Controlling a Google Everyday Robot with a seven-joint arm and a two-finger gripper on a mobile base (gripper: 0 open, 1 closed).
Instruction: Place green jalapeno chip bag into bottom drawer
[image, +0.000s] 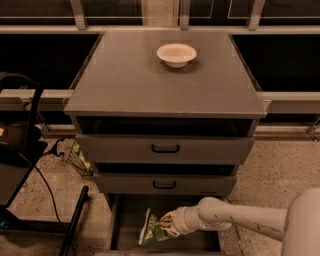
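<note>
Gripper closed on the chip bag, low inside the open bottom drawer

The gripper (168, 223) reaches in from the right, its jaws pinched narrowly on the right-hand edge of the green jalapeno chip bag (152, 231). The bag's long axis runs roughly left to right in the drawer. Most of it lies left of the jaws, over the floor of the bottom drawer (129, 220). A white bowl (176, 54) sits on the cabinet top (125, 75) above.
</note>
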